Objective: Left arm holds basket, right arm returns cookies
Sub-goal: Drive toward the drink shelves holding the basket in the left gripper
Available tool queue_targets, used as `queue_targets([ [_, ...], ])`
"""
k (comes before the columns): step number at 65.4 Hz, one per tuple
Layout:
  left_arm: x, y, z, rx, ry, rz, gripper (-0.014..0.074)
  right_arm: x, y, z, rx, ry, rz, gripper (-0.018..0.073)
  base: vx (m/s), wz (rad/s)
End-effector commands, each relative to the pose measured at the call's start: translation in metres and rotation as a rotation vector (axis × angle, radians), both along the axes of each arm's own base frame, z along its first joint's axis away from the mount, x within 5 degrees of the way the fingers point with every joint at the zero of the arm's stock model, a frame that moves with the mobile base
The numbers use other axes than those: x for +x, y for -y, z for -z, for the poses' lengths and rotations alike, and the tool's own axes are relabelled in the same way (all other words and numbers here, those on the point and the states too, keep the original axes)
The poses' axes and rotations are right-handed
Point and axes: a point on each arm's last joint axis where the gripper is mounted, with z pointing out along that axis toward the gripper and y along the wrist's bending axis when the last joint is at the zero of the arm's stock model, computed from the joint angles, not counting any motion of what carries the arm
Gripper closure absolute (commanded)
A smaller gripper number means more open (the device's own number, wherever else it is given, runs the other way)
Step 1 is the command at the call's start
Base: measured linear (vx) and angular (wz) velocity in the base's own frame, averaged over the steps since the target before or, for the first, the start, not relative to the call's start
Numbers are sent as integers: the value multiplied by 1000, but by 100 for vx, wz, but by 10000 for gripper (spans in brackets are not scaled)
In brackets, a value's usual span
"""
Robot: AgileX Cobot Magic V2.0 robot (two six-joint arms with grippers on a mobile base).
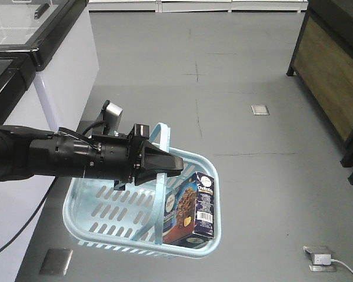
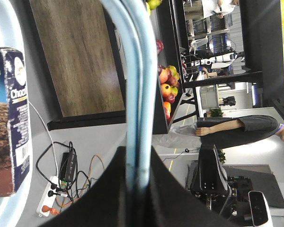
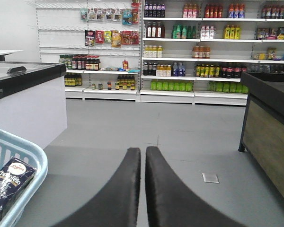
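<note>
- The cookies [image 1: 191, 208] lean inside the basket [image 1: 115, 212], against the end wall at the front view's right, top near the rim.
- We judge the carton light and stiff, with smooth faces that could slip or dent. Its narrow sides near the upper end look best to grip.
- The left arm [image 1: 59, 157] has its jaws pinching the hoop handle [image 1: 160, 200]. The jaws of the right arm [image 3: 143, 152] sit pressed together, empty.
- The carton's foot hides behind the slotted wall, and the left arm covers part of the interior.

pale blue slotted basket [image 1: 109, 214], dark navy cookies [image 1: 191, 208].
</note>
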Motion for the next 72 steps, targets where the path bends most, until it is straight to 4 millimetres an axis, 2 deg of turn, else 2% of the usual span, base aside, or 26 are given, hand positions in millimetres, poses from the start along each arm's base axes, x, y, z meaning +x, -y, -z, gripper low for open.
queue_targets([
  [1, -4, 2, -39, -165, 51, -14, 599, -1, 0, -1, 1, 65, -2, 565, 24, -9],
  [72, -4, 2, -39, -165, 51, -14, 599, -1, 0, -1, 1, 65, -2, 565, 32, -1],
])
